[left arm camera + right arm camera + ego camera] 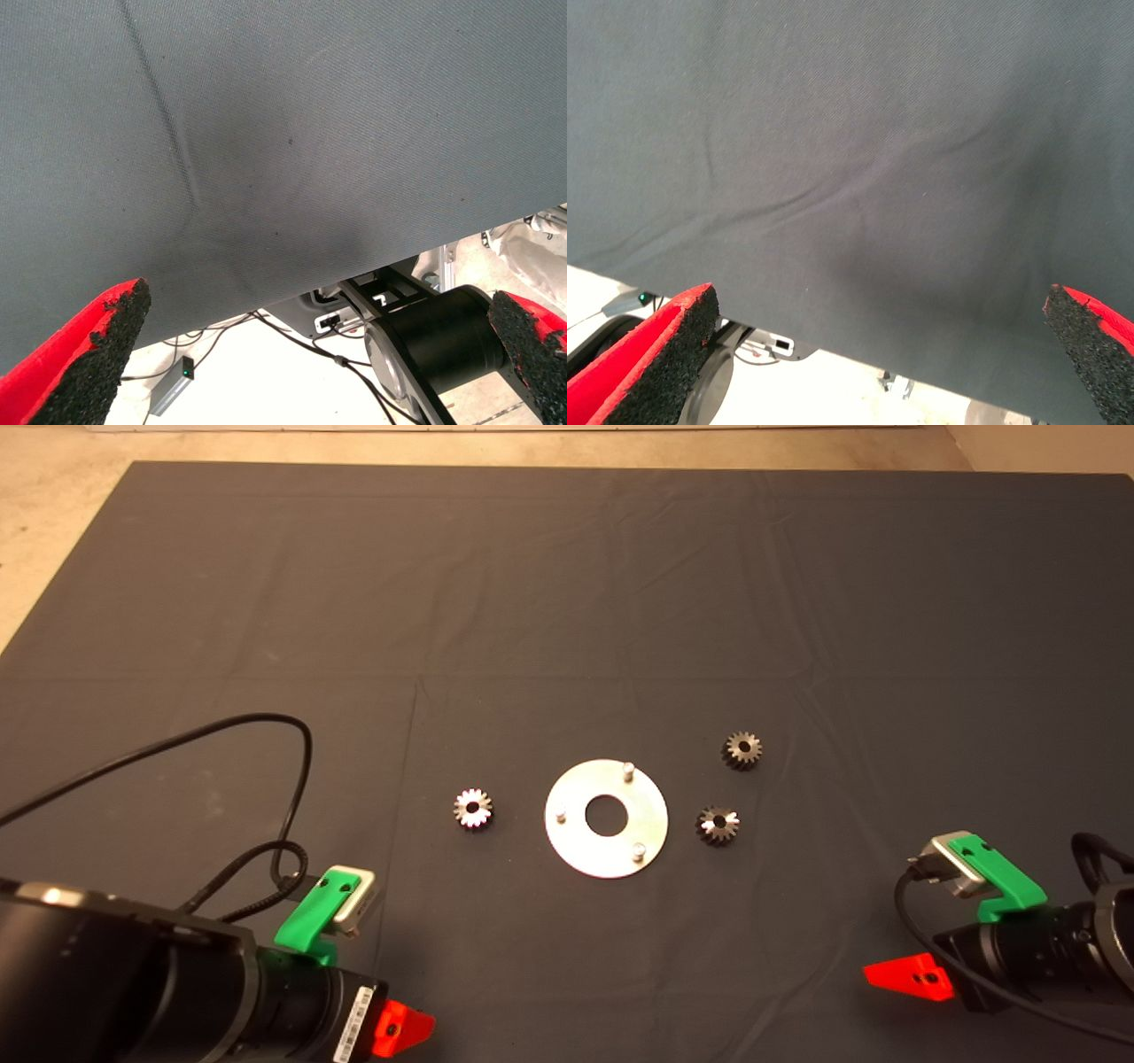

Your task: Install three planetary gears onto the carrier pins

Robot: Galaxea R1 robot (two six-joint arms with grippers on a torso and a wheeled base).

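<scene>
**A:** What lies on the worktop?

**B:** A dark mat [567,602] covers it. Near the middle sits a shiny flat disc [576,850] with a large centre hole. Three carrier pins [628,771] stand upright from it, all bare.

**A:** And the planetary gears?

**B:** All three lie flat on the mat, apart from the disc: a light gear [473,808] on the left-arm side, a dark gear [718,825] just beside the disc on the right-arm side, and a farther gear [742,749] beyond it. None is installed yet.

**A:** The claws?

**B:** Both wait at the near edge. The left claw [319,354] and right claw [877,354] each have pads spread wide with nothing between them, likely ready to reach for the gears on their own sides.
</scene>
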